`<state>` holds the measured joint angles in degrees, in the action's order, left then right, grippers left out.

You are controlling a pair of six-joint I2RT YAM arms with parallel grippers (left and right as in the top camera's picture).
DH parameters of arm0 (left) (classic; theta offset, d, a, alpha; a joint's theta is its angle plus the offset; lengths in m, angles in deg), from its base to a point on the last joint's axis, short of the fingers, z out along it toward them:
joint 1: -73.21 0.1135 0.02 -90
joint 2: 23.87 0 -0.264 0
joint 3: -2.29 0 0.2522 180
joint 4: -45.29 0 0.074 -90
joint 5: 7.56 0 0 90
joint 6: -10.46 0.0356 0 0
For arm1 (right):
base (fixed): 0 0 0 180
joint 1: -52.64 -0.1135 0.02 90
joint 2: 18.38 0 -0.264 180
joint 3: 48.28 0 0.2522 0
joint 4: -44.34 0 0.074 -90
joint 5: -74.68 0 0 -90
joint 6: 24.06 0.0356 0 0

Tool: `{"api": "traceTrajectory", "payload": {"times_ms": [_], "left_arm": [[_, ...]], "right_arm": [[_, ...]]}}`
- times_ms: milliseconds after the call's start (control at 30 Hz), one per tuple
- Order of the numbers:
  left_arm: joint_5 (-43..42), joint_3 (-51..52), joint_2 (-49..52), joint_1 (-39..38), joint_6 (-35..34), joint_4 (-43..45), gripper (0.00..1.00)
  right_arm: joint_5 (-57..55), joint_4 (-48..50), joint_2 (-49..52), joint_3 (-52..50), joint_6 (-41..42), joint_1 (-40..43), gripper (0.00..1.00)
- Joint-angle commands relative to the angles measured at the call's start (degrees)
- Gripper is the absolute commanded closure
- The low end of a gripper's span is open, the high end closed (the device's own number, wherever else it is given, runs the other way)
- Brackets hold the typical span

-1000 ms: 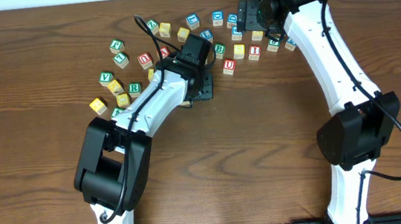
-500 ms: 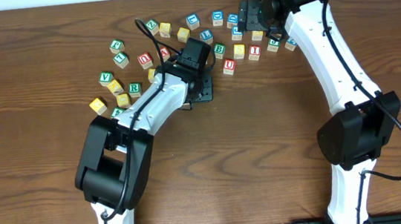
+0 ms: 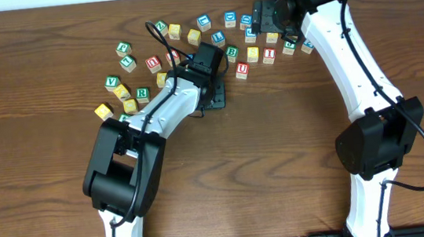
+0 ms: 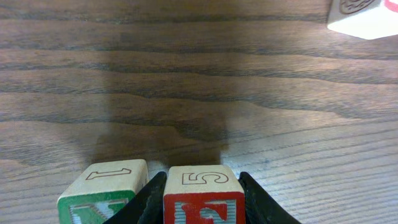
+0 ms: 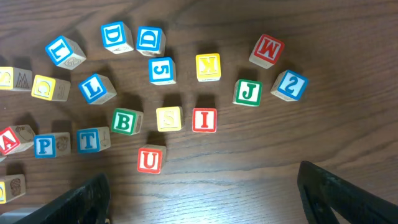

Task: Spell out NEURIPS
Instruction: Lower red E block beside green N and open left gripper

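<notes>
In the left wrist view my left gripper (image 4: 202, 185) is shut on the red E cube (image 4: 203, 200), which rests on the wood with a 5 on its side face. The green N cube (image 4: 102, 200) stands right beside it on the left. From overhead the left gripper (image 3: 213, 95) hides both. My right gripper (image 5: 211, 198) hangs open, high over the scattered cubes. Below it lie the red U (image 5: 149, 159), red I (image 5: 204, 120), yellow S (image 5: 168, 118) and blue P (image 5: 53, 144). The green R (image 3: 141, 93) sits left of the left arm.
Many other letter cubes lie in an arc along the table's far side: green B (image 5: 126, 121), blue T (image 5: 91, 139), green J (image 5: 249, 92), red M (image 5: 267, 51), yellow K (image 5: 208, 66). A pale cube (image 4: 367, 15) sits ahead and right of the left gripper.
The left arm's elbow has shifted slightly to the right. The left gripper has come down slightly; both grippers keep their states.
</notes>
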<state>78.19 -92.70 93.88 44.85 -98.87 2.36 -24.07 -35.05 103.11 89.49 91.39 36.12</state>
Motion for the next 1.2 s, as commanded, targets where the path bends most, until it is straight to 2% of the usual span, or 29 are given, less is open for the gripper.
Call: {"api": "traceTrajectory", "payload": {"times_ms": [0, 333, 367, 467, 800, 1167], "left_arm": [[1.1, 0.4, 1.4, -0.1, -0.8, 0.2, 0.66], [2.6, 0.4, 1.4, -0.1, -2.4, 0.2, 0.64], [2.6, 0.4, 1.4, -0.1, -2.4, 0.2, 0.57], [2.6, 0.4, 1.4, -0.1, -2.4, 0.3, 0.53], [1.8, 0.0, 1.0, -0.1, -2.4, 0.3, 0.52], [2.0, -2.2, -5.5, -0.1, -0.5, 0.8, 0.52]], "right_arm": [[-0.8, -0.2, 0.5, -0.5, 0.7, 0.3, 0.09], [-0.8, -0.2, 0.5, -0.5, 0.7, 0.3, 0.09], [-0.8, -0.2, 0.5, -0.5, 0.7, 0.3, 0.09], [-0.8, -0.2, 0.5, -0.5, 0.7, 0.3, 0.08], [-0.8, -0.2, 0.5, -0.5, 0.7, 0.3, 0.08], [-0.8, -0.2, 0.5, -0.5, 0.7, 0.3, 0.08]]}}
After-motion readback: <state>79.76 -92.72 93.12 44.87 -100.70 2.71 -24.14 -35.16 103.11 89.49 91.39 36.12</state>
